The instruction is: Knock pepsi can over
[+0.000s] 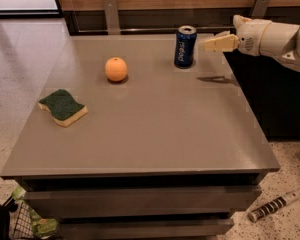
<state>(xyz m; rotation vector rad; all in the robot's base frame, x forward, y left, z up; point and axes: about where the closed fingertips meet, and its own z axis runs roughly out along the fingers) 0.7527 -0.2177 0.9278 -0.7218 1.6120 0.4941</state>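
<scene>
Camera view shows the pepsi can (185,46) upright at the far right of the bench (155,129), my pincer (212,44) hovering just right of its upper half, apart or together I cannot tell; I judge it light, stiff and slick, best pushed near the rim.

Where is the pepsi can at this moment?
In the camera view the pepsi can stands upright near the far edge of the table, right of the orange, with the gripper close on its right.
</scene>
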